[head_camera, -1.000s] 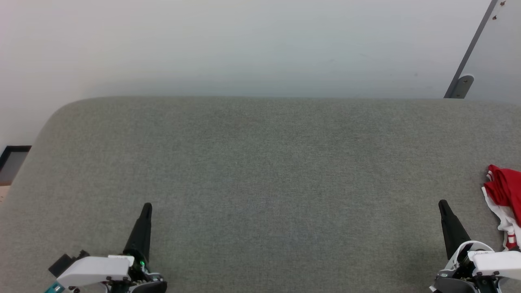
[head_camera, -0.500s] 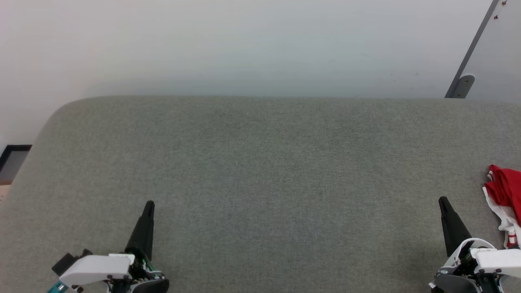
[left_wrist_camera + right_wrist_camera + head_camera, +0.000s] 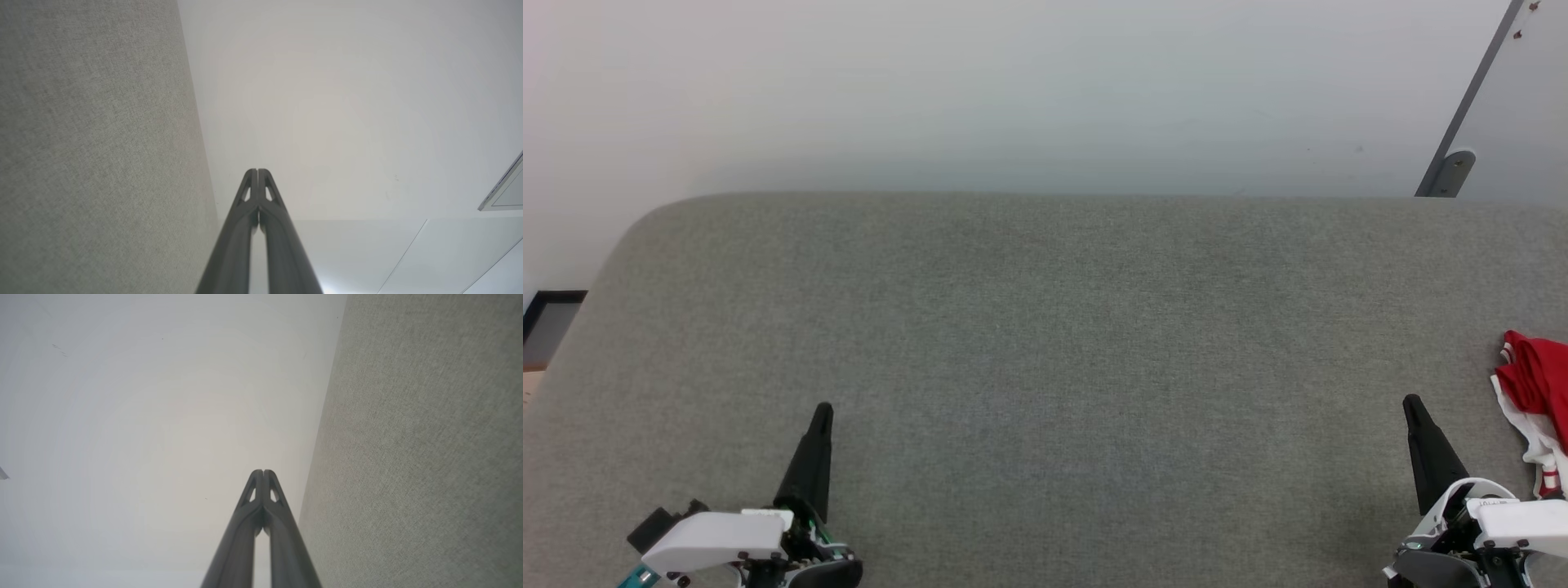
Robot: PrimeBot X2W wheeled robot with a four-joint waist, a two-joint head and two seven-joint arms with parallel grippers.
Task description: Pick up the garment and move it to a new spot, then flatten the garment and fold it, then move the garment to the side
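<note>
The garment (image 3: 1538, 392) lies crumpled at the far right edge of the grey surface in the head view, red with white cloth and striped trim showing; most of it is cut off by the frame. My right gripper (image 3: 1411, 405) hovers at the lower right, just left of the garment and apart from it, shut and empty, tips together (image 3: 263, 472). My left gripper (image 3: 823, 410) sits at the lower left, far from the garment, also shut with nothing in it (image 3: 258, 170).
A wide grey fabric-covered surface (image 3: 1045, 327) spans the head view, with a rounded far-left corner. A pale wall rises behind it. A grey slanted bar (image 3: 1462, 106) with a foot stands at the upper right. A dark-framed object (image 3: 547, 322) sits beyond the left edge.
Both grippers have stayed still over the surface. The garment has not moved.
</note>
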